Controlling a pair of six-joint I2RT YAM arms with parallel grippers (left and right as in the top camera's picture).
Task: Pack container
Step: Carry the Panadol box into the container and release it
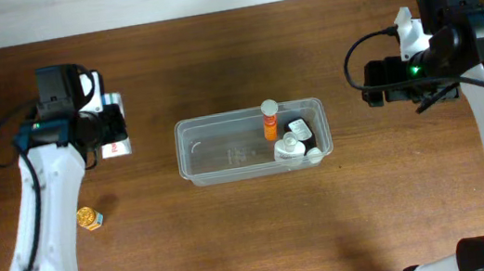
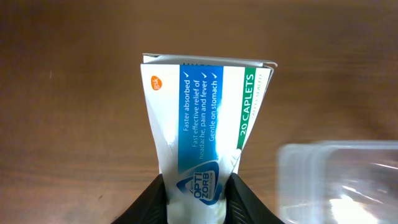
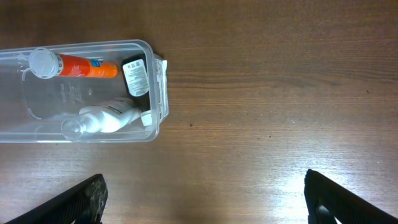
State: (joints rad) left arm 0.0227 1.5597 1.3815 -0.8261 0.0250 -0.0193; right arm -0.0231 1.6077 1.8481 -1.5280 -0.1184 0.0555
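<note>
The clear plastic container [image 1: 225, 147] sits mid-table, holding an orange tube with a white cap [image 1: 269, 121], a dark bottle [image 1: 300, 130] and white bottles [image 1: 288, 149]. It also shows in the right wrist view [image 3: 74, 134] and, blurred, in the left wrist view [image 2: 339, 180]. My left gripper [image 2: 198, 199] is shut on a white, blue and green caplet box [image 2: 202, 112], held above the table left of the container; the box shows in the overhead view [image 1: 114, 126]. My right gripper [image 3: 202, 196] is open and empty, right of the container.
A small yellow-orange item [image 1: 89, 217] lies on the wooden table at the front left, below my left arm.
</note>
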